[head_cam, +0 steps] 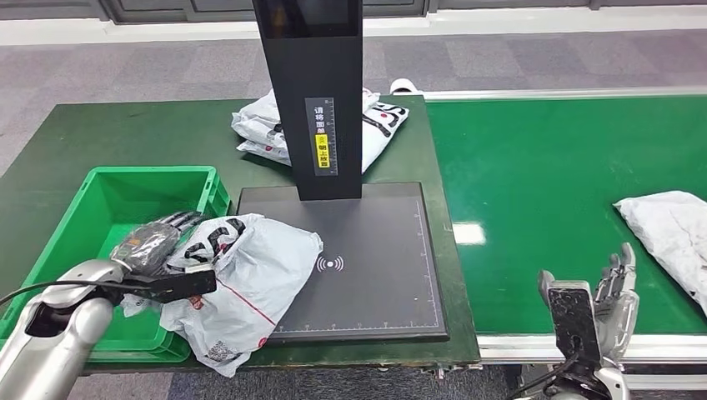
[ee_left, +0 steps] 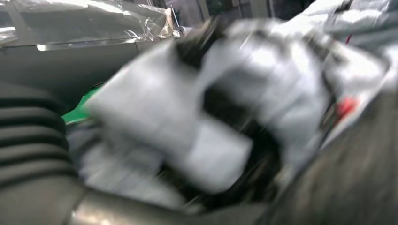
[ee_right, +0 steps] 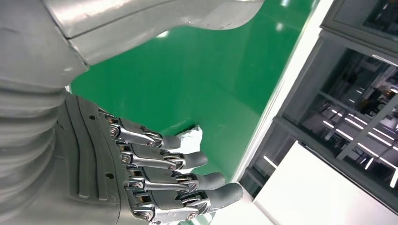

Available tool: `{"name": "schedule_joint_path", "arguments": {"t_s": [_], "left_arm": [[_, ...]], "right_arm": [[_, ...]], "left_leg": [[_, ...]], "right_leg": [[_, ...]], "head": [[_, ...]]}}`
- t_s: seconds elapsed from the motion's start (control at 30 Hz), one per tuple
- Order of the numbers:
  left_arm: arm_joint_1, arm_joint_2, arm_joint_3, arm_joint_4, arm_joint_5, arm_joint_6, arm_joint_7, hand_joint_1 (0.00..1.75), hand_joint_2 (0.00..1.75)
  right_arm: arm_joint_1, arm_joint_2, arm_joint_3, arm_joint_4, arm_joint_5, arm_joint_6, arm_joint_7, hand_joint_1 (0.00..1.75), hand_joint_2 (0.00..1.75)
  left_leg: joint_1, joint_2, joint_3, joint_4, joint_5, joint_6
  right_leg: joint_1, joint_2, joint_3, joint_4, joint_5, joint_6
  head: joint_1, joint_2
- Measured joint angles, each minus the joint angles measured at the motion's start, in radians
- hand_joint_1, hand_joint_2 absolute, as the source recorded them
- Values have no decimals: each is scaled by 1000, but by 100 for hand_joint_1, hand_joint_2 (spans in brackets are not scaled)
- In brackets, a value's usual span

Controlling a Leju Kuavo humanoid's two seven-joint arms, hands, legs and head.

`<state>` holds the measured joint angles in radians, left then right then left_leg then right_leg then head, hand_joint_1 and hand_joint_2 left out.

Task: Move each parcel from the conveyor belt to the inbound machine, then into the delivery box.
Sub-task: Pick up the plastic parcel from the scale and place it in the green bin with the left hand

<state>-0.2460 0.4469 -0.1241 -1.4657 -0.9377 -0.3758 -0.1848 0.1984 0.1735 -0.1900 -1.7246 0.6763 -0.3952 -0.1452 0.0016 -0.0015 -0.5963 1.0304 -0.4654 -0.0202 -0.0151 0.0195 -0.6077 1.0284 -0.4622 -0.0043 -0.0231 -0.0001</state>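
Observation:
My left hand [head_cam: 158, 237] grips a grey plastic parcel [head_cam: 242, 287] at its upper left corner. The parcel lies partly on the black inbound machine plate [head_cam: 375, 267] and partly over the right rim of the green delivery box [head_cam: 100, 208]. In the left wrist view the same parcel [ee_left: 211, 117] is a close, blurred mass of grey plastic. My right hand [head_cam: 613, 296] is raised at the near edge of the green conveyor belt [head_cam: 550, 175], fingers apart and holding nothing. Another grey parcel [head_cam: 671, 233] lies on the belt to its right. My right hand's fingers [ee_right: 187, 178] are extended over the belt.
Two more grey parcels [head_cam: 375, 125] are stacked behind the machine's black post [head_cam: 313, 92] on the dark green table [head_cam: 142, 133]. The conveyor's white frame [head_cam: 567, 346] runs along the near edge. A grey carpeted floor lies beyond the table.

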Motion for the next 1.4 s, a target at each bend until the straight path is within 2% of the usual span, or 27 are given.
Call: {"name": "schedule_joint_path", "arguments": {"t_s": [0.1, 0.33, 0.47, 0.5, 0.6, 0.63, 0.8, 0.93, 1.07, 1.23, 1.4], "left_arm": [[31, 37, -3, -30, 27, -35, -17, 0, 0], [82, 154, 15, -116, 182, -165, -118, 0, 0], [83, 185, 27, -132, 193, -179, -126, 0, 0], [83, 189, 27, -134, 191, -179, -124, 12, 44], [77, 194, 27, -133, 157, -176, -96, 92, 175], [69, 193, 25, -128, 134, -170, -79, 106, 175], [4, 174, 8, -67, 30, -105, -20, 106, 175], [-19, 162, -6, -40, 25, -101, -17, 163, 175], [-29, 153, -14, -27, 25, -97, -16, 175, 175], [-71, 132, -27, -5, 21, -55, 0, 175, 175], [-133, 75, -30, 42, -6, 45, 71, 175, 175]], "right_arm": [[-9, -2, 0, 0, -4, 0, 5, 0, 175], [-22, -33, 0, 6, -35, -14, 21, 0, 175], [-23, -43, 0, 8, -40, -18, 23, 0, 175], [-24, -45, 0, 9, -40, -19, 24, 0, 175], [-24, -48, 0, 10, -41, -24, 25, 0, 175], [-24, -49, 0, 11, -41, -26, 25, 0, 175], [-24, -50, 0, 12, -44, -33, 25, 0, 175], [-23, -50, 0, 12, -45, -34, 25, 0, 175], [-23, -50, 0, 12, -45, -35, 25, 0, 175], [-23, -50, 0, 12, -45, -38, 24, 0, 175], [-15, -49, 0, 11, -37, -40, 21, 0, 175]], "left_leg": [[0, 0, 0, 0, 0, 0], [1, -2, 0, 0, 0, 0], [1, -3, 0, 0, 0, 0], [1, -3, 0, 0, 0, 0], [1, -3, 0, 0, 0, 0], [1, -3, 0, 0, 0, 0], [1, -3, 1, 0, 0, 0], [1, -3, 1, 0, 0, 0], [1, -3, 1, 0, 0, 0], [1, -3, 1, 0, 0, 0], [1, -3, 1, 0, 1, 0]], "right_leg": [[0, -1, 1, 0, 0, 0], [1, -2, 1, 0, 0, 0], [1, -3, 2, 0, 0, 0], [1, -3, 2, 0, 0, 0], [1, -3, 1, 0, 0, 0], [1, -3, 1, 0, 0, 0], [1, -3, 2, 0, 1, -1], [1, -3, 1, 0, 1, -1], [1, -3, 1, 0, 1, -1], [1, -3, 1, 0, 1, -1], [1, -3, 1, 0, 2, -1]], "head": [[0, 0], [0, 0], [0, 0], [0, 0], [0, 0], [0, 0], [0, 0], [0, 0], [0, 0], [0, 0], [0, 0]]}}
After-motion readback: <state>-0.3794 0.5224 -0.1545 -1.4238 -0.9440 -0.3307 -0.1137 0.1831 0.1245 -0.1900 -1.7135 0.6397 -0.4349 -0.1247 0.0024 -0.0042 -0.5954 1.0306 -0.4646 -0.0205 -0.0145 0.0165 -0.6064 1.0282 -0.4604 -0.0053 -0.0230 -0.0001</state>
